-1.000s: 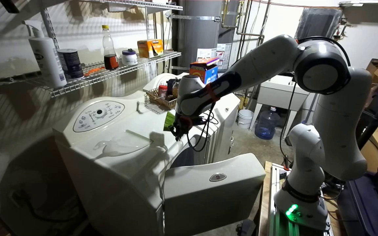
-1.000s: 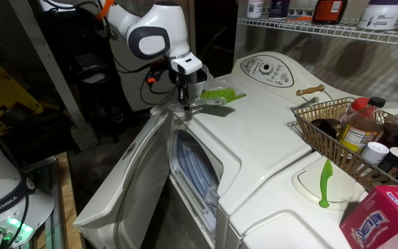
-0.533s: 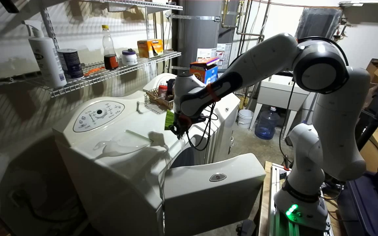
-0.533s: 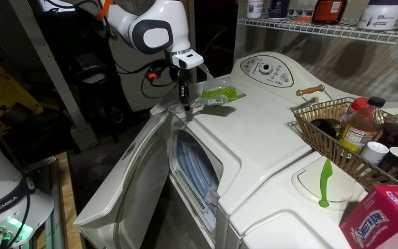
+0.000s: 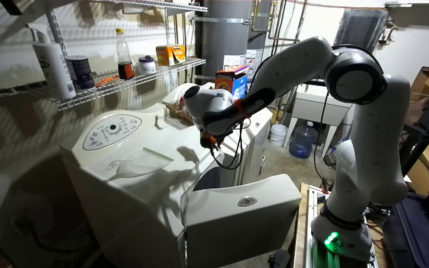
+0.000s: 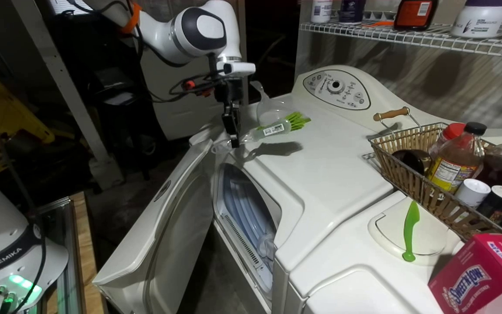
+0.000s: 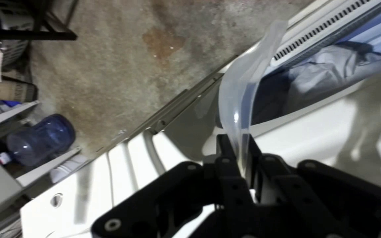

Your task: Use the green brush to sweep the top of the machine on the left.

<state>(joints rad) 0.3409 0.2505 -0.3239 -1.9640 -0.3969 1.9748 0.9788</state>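
- In an exterior view, the gripper (image 6: 234,143) points down above the front edge of the white machine (image 6: 316,152), clamped on the clear handle (image 6: 251,136) of the green brush (image 6: 273,129). The green bristles (image 6: 296,121) reach in over the machine's top, apart from the shadow (image 6: 279,148) beneath. Behind the brush sits a clear dustpan (image 6: 273,110); a wicker basket (image 6: 392,165) stands toward the back, and a green utensil (image 6: 410,229) lies on the appliance (image 6: 342,244) alongside.
- In an exterior view, the wrist (image 5: 214,106) hides most of the brush, and the gripper is too dark to read. The dustpan lies in front of the dial panel (image 5: 112,132), and the machine's door (image 5: 237,219) is swung out.
- In the wrist view, the fingers (image 7: 225,150) pinch the handle from both sides; its curved end juts past them, overlapping the machine's front opening (image 7: 267,100), where pale cloth (image 7: 329,64) shows.
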